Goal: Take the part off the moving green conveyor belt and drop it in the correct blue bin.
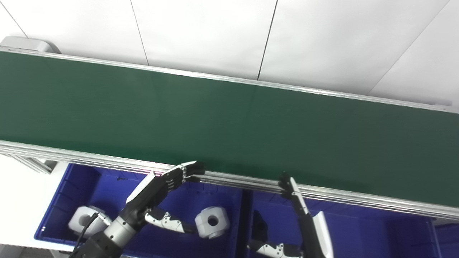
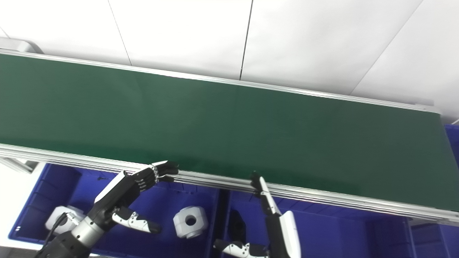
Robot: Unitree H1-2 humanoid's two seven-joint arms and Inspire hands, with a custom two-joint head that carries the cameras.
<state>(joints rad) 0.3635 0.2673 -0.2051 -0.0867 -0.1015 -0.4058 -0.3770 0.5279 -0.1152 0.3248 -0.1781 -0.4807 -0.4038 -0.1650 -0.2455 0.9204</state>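
The green conveyor belt [image 1: 229, 122] runs across the view with no part on it. My left hand [image 1: 161, 193] hovers over the left blue bin [image 1: 71, 197], open, its fingertips [image 1: 195, 168] reaching the belt's near rail and the thumb spread low. My right hand [image 1: 304, 218] stands edge-on over the right blue bin [image 1: 376, 233], open, its fingertips [image 1: 285, 181] at the rail and the thumb out to the left. Two white parts with round holes lie in the left bin, one [image 1: 212, 222] near the divider, one [image 1: 84, 221] at the left.
The aluminium near rail [image 1: 358, 199] of the conveyor separates the belt from the bins below it. A white wall with panel seams stands behind the belt. A dark shape [image 1: 259, 224] lies in the right bin. A further blue bin edge [image 2: 452, 136] shows at the far right.
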